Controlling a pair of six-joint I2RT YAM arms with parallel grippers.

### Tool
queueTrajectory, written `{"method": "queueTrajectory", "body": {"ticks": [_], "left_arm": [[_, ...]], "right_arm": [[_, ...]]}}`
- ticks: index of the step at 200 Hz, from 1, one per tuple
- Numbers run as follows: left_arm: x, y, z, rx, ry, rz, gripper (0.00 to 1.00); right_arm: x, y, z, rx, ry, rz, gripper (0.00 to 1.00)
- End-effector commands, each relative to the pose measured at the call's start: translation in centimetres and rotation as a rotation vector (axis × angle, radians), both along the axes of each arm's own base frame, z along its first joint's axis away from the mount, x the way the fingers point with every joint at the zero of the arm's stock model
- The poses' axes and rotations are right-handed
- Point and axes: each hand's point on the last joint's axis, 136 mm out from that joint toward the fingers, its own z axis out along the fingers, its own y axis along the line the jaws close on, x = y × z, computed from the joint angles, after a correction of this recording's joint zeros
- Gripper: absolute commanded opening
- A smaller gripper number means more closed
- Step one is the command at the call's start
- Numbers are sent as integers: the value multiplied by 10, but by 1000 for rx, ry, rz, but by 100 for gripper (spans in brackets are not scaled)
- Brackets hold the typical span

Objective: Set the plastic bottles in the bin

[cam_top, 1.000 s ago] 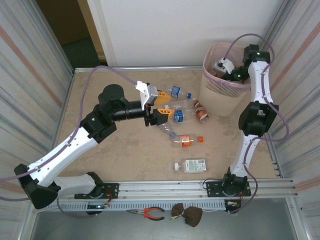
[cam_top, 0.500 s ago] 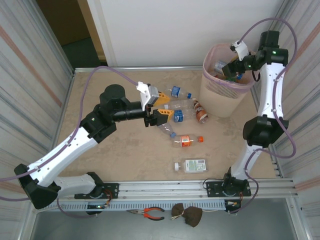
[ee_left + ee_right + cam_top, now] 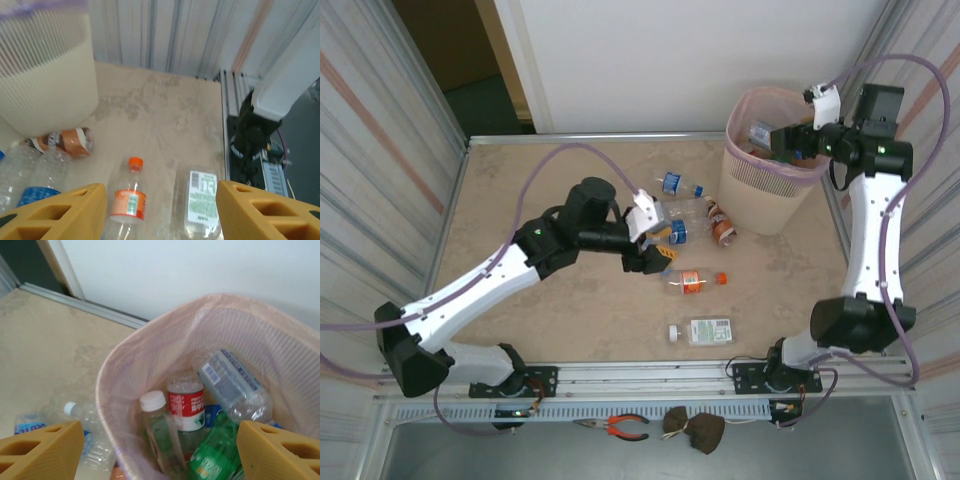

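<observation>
Several plastic bottles lie on the table left of the bin [image 3: 760, 180]: a blue-capped one [image 3: 680, 186], a clear one with a blue label [image 3: 686, 230], a brown one [image 3: 721, 223], an orange-capped one [image 3: 692, 281] and a flat green-labelled one [image 3: 704, 331]. My left gripper [image 3: 662, 247] hovers open over them. In its wrist view the orange-capped bottle [image 3: 127, 200] and green-labelled bottle [image 3: 202, 197] lie below the open left gripper [image 3: 162, 215]. My right gripper [image 3: 786, 140] is open above the bin. Inside the bin [image 3: 115, 370] are several bottles, among them a red-labelled one [image 3: 186, 405] and a green one [image 3: 215, 455], below the empty right gripper [image 3: 160, 452].
Corrugated walls close in both sides and a white wall the back. An aluminium rail [image 3: 650, 375] runs along the near edge, with pliers [image 3: 620, 428] and a brown lump [image 3: 696, 430] beyond it. The right arm's base [image 3: 255, 135] stands near the green-labelled bottle.
The right gripper has risen out of the bin and its jaws have spread wider. The left arm has swung right and forward, lower over the bottles.
</observation>
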Motion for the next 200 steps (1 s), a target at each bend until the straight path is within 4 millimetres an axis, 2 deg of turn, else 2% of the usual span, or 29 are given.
{"method": "queueTrajectory", "body": {"ticks": [1,84,114,117,125,153,162,200], "left_arm": [[-13,-4,-20,116,-34,-38,60],[-69,-32,-130,512,-67,-179,65],[-83,-41,-162,615,-82,-221,70],[-84,-42,-165,625,-85,-224,71],[-88,-46,-174,649,-94,-233,74],[-91,-55,-200,717,-106,-249,86],[-89,-57,-208,735,-107,-249,98],[-81,-64,-234,791,-130,-240,99]], "right_arm": [[-16,-2,25,78,-104,-76,80],[-88,5,15,66,-130,-115,81],[-103,7,12,66,-132,-119,81],[-111,9,18,62,-157,-119,81],[-116,11,20,64,-165,-115,81],[-129,16,24,69,-185,-104,81],[-133,17,27,68,-193,-99,81],[-145,23,33,67,-215,-84,82]]}}
